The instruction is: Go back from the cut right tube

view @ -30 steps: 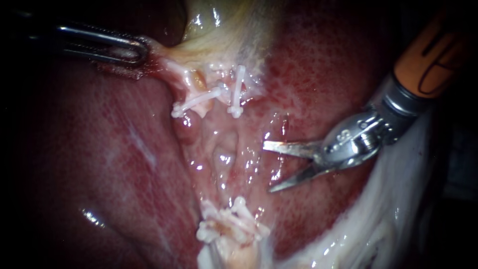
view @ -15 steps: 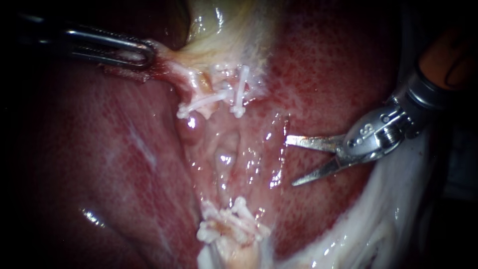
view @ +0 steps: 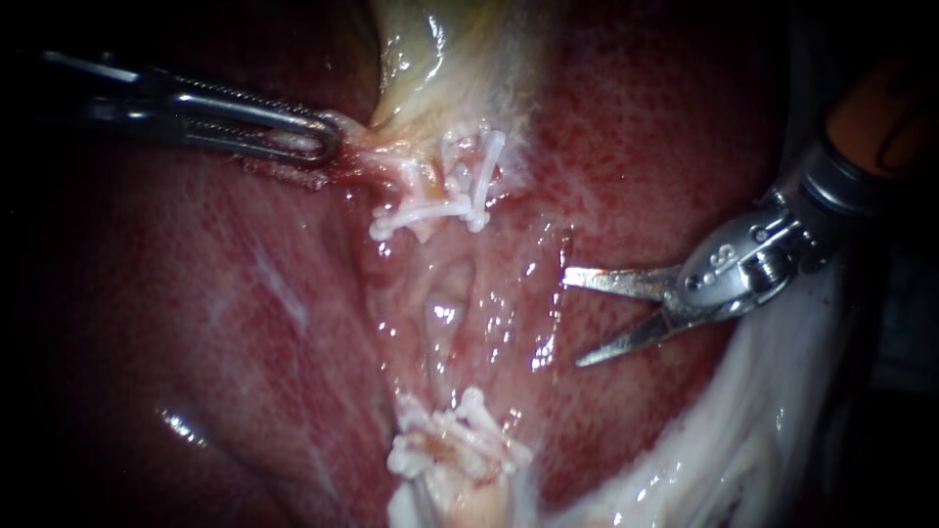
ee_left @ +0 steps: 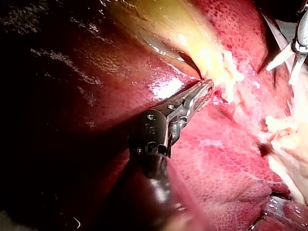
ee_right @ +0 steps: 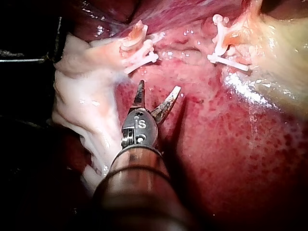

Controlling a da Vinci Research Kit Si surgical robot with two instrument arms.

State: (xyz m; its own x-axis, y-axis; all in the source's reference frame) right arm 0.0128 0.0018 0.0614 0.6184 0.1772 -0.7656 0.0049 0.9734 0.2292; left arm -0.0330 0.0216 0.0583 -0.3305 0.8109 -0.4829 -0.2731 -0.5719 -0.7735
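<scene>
Blades at the tip of my right instrument (view: pixel 572 321) stand wide apart, with a clear gap between them and nothing in it. They sit right of centre in the endoscope view, and the shaft comes in from the upper right. The tips point toward the wet strip running down the middle of the frame, over red liver (view: pixel 626 176), apart from both clip groups. In the right wrist view the same instrument (ee_right: pixel 159 86) hangs open above the liver, with the lower clips (ee_right: pixel 139 50) just ahead of one blade and the upper clips (ee_right: pixel 224 41) farther ahead, off the other blade.

The cut right tube (view: pixel 469 174) shows as a short pale stump in the upper middle of the endoscope frame, crossed by an upright white clip among the upper clips (view: pixel 423 209). Well below it, at bottom centre, the lower clips (view: pixel 458 448) bunch on pale tissue.

My left instrument (view: pixel 328 149) reaches in from the upper left, its jaws clamped on a fringe of the gallbladder (view: pixel 430 59) just left of that stump. The left wrist view shows the left instrument (ee_left: pixel 207 86) pinching that yellowish edge. White tissue (view: pixel 743 440) drapes the lower right.
</scene>
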